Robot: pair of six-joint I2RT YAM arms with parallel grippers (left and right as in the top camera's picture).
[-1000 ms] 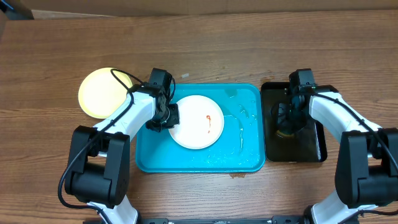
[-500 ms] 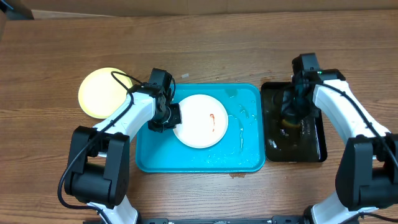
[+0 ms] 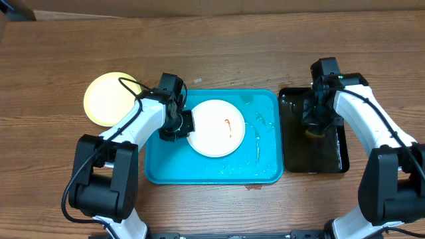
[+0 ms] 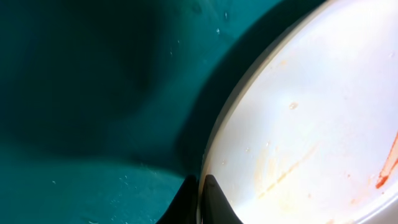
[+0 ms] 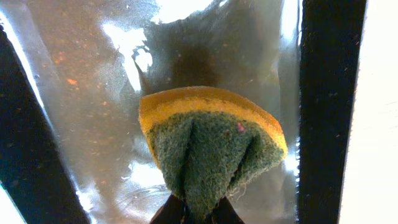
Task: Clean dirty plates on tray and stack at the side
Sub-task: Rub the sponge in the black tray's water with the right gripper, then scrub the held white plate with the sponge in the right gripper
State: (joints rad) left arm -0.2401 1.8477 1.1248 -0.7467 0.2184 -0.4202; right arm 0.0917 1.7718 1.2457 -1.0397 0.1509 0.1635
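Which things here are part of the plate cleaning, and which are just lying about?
In the job: white plate, in the left gripper; blue tray; yellow plate; sponge, in the right gripper; black tray, likely.
Lying about: cardboard at the far edge.

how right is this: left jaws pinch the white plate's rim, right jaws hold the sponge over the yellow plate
Not quite: the right jaws hold the sponge over the black tray, not the yellow plate; the overhead view shows it.
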